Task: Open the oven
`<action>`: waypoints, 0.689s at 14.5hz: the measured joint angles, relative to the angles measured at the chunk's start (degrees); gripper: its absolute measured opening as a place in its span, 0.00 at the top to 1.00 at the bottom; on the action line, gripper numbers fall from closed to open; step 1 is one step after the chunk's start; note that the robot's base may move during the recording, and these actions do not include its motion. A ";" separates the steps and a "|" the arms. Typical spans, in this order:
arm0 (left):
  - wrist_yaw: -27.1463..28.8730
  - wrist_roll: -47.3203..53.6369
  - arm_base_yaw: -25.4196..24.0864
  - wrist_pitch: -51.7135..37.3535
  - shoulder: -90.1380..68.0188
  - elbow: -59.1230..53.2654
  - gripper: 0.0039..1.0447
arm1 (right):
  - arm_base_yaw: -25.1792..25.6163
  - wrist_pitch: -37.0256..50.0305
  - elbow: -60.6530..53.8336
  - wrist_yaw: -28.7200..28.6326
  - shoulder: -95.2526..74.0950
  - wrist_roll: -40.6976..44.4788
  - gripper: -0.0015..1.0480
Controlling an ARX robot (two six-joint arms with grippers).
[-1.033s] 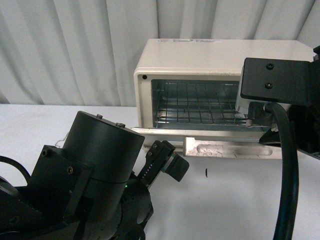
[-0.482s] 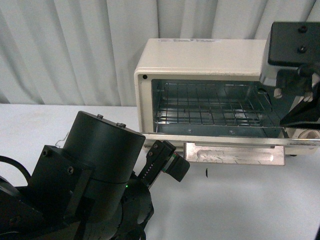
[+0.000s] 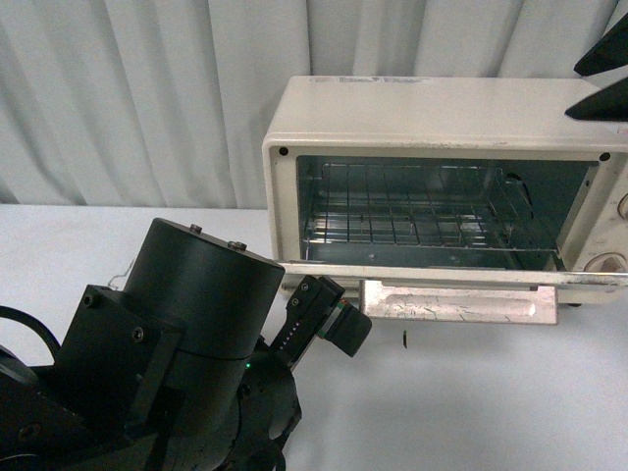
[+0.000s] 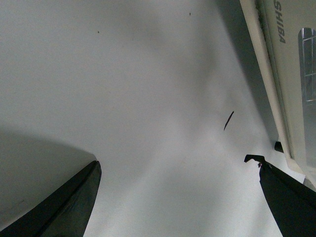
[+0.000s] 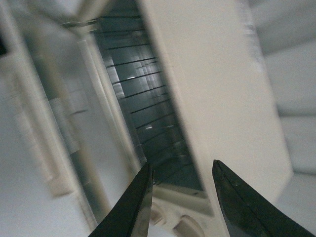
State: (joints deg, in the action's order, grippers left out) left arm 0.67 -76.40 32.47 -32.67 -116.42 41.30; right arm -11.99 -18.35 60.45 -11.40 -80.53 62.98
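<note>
Basically looking at a plain white bench point(image 3: 471, 392) with a pleated pale curtain point(image 3: 147, 98) right behind it. Found the oven point(image 3: 422, 113) at the far right of the bench, back against the curtain, its door point(image 3: 451, 299) dropped flat and open toward the camera. Can see the wire rack point(image 3: 412, 231) inside. Spotted one small dark mark point(image 3: 405, 340) on the bench just in front of the door. Can only partly see the knobs point(image 3: 610, 263): cut off by the frame edge. Can't see the bench's lower left: blocked by the left arm point(image 3: 186, 334). Left jaws: wide apart over bare bench beside the door edge, gripping nothing. Right jaws: apart too, above the oven's right end, with only the tips point(image 3: 606, 101) in the front view. Can't trust the right wrist view for detail: blurred.
</note>
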 joint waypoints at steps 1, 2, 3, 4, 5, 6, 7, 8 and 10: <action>0.00 0.00 0.00 0.00 0.00 0.00 0.06 | -0.90 11.98 -4.02 4.55 0.42 -3.69 0.64; 0.00 0.00 0.00 -0.02 0.02 0.00 0.06 | -1.07 27.98 -11.96 13.88 2.71 -13.94 0.75; -0.15 0.00 0.00 -0.02 0.02 0.00 0.06 | -0.63 40.30 -20.52 19.78 5.60 -26.91 0.85; -0.20 0.00 0.00 -0.02 0.02 0.00 0.06 | 1.01 50.03 -27.02 21.31 8.26 -38.23 0.95; 0.09 0.04 0.00 0.04 0.02 0.00 0.06 | 2.56 56.98 -31.17 21.44 10.58 -47.47 0.98; 0.20 0.07 0.00 0.04 0.02 0.00 0.06 | 3.52 61.05 -34.93 20.72 13.53 -54.64 0.98; 0.15 0.07 0.00 0.00 0.02 0.00 0.06 | 3.93 61.72 -37.92 19.52 15.82 -57.86 0.98; -0.07 0.07 0.00 0.00 0.02 0.00 0.06 | 4.31 61.77 -40.70 18.58 17.44 -59.60 0.98; -0.17 0.07 0.00 0.04 0.02 0.00 0.06 | 6.10 61.72 -45.18 17.55 20.81 -61.18 0.98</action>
State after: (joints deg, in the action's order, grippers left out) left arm 0.49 -76.34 32.47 -32.62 -116.40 41.30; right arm -5.89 43.38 15.27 6.15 -59.72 1.80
